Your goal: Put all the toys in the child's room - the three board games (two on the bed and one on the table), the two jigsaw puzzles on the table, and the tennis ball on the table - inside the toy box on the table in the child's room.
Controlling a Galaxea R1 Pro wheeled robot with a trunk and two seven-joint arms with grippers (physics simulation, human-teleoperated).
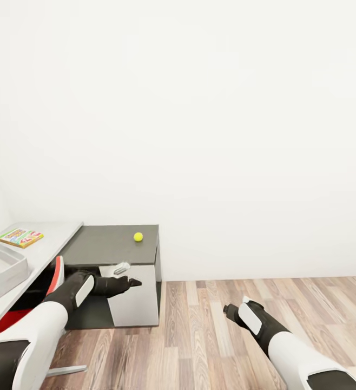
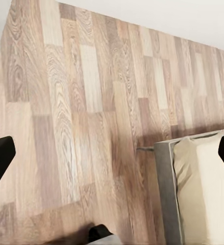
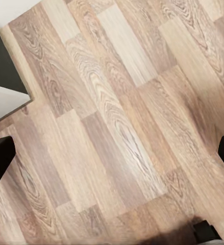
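Tennis ball lies on table beyond left tool

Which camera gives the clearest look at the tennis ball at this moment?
The head view: the tennis ball sits on the dark grey top of the table, unobstructed. Both wrist views look down at wood floor, with no ball in them.

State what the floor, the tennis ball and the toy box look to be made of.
Floor: wood-look planks, matte, with visible grain and staggered joints; possibly laminate.
Tennis ball: yellow-green and dull; too small to confirm felt.
Toy box: plain grey, smooth sloping wall, likely plastic.
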